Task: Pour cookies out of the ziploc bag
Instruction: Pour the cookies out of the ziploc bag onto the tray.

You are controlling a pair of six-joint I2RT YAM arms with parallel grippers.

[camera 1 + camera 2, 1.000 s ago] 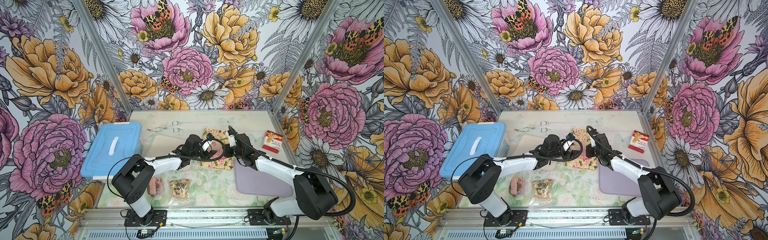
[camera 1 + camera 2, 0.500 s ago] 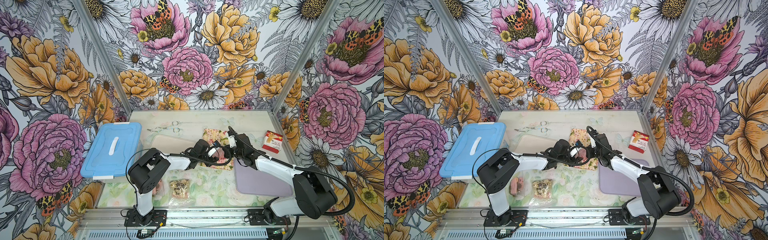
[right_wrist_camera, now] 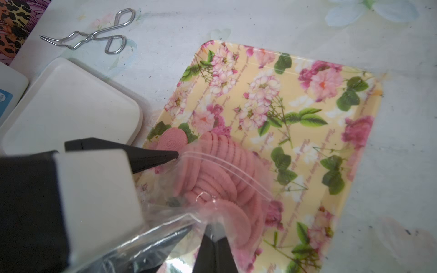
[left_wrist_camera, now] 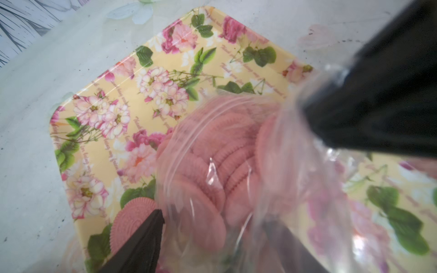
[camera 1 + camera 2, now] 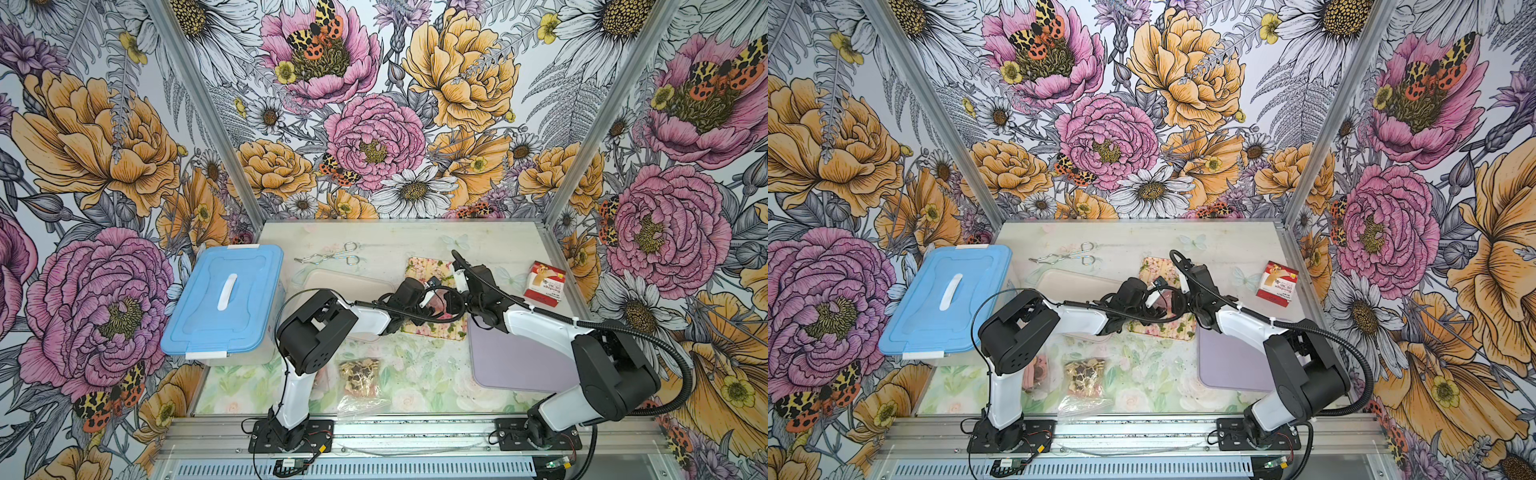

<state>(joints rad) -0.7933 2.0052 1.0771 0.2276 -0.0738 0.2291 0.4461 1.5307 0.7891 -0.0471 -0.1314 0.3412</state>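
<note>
— How far along is the pouring?

— Barely begun, I'd say. One pink embossed cookie (image 3: 172, 141) lies loose on the yellow rectangular tray printed with pink roses (image 3: 307, 99). The other pink round cookies (image 4: 212, 160) sit stacked on edge inside the clear plastic ziploc bag (image 3: 236, 184), which hangs tipped just over that tray.

— Who has the bag?

— The right end effector (image 3: 214, 236) is pinched tight on a fold of the film. The left end effector (image 4: 212, 219) stands wide, with a finger on either side of the bag's lower part. Whether it presses on anything, I can't tell.

— Is the mouth open?

— Hard to say. The zip strip runs across the stack, and both wrist views are blurred there, so I can't make out which cookies are past it. In both top views the two wrists cover nearly all of the bag.

— Anything else left?

— A second clear bag of beige and dark-brown biscuits (image 5: 359, 374) lies flat near the front edge of the bench (image 5: 395, 241), and it looks full.
</note>
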